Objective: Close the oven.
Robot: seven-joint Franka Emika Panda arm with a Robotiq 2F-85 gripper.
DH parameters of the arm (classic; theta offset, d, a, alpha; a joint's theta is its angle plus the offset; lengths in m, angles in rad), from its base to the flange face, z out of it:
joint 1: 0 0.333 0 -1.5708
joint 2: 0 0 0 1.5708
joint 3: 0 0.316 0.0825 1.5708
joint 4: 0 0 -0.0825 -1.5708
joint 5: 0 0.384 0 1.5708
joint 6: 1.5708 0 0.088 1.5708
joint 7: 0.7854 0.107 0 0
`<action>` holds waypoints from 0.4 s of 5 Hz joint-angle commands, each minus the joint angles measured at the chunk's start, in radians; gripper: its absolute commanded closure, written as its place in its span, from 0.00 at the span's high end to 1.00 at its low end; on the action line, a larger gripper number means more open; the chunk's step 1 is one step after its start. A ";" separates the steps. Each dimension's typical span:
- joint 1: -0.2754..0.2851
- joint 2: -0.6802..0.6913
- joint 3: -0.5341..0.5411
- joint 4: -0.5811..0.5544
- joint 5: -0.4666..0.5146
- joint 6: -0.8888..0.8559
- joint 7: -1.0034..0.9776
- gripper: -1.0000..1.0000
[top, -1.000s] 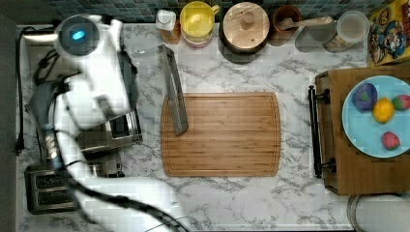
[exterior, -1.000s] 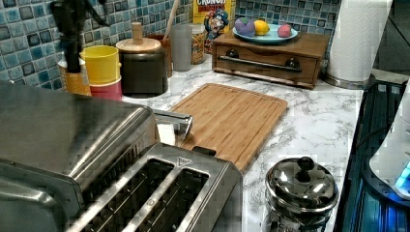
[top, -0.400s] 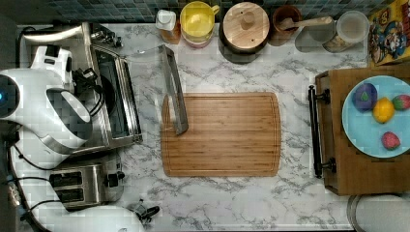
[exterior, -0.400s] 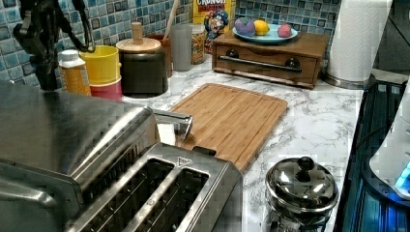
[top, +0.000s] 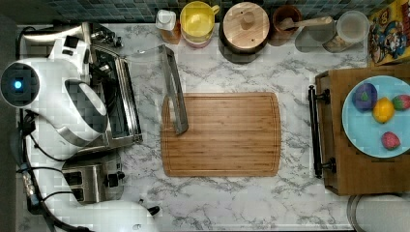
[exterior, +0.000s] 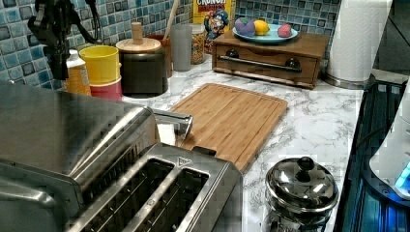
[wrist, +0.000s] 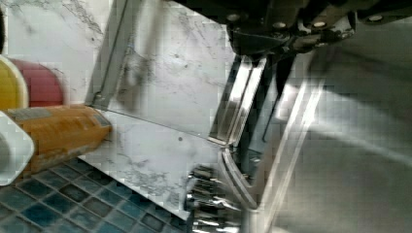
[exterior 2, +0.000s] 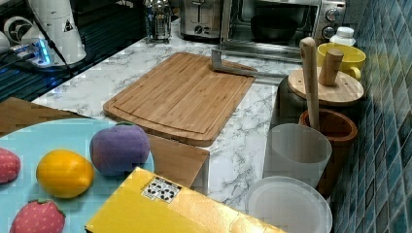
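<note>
Oven (top: 113, 104): brushed-steel toaster oven at 9 o'clock of top view, on marble surface (top: 232, 198); door open.
Door (top: 147, 82): clear glass, folded down flat toward 3 o'clock; steel bar handle (top: 174, 89) overlaps edge of bamboo cutting board (top: 222, 134).
Arm (top: 53, 99): white, over oven roof in top view.
Pincer (exterior: 55, 29): dark, high over oven's back, near tiled wall in left view; open or closed – can't tell, nothing seen held.
Toaster (top: 92, 181): two-slot, beside oven at 7 o'clock.
Sauce bottle (wrist: 53, 136): orange w/ white cap, near door's far corner.
</note>
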 commanded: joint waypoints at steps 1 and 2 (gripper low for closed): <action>-0.010 -0.048 0.003 -0.024 -0.008 0.000 0.022 0.00; -0.006 -0.049 -0.001 -0.024 -0.006 0.000 0.021 0.00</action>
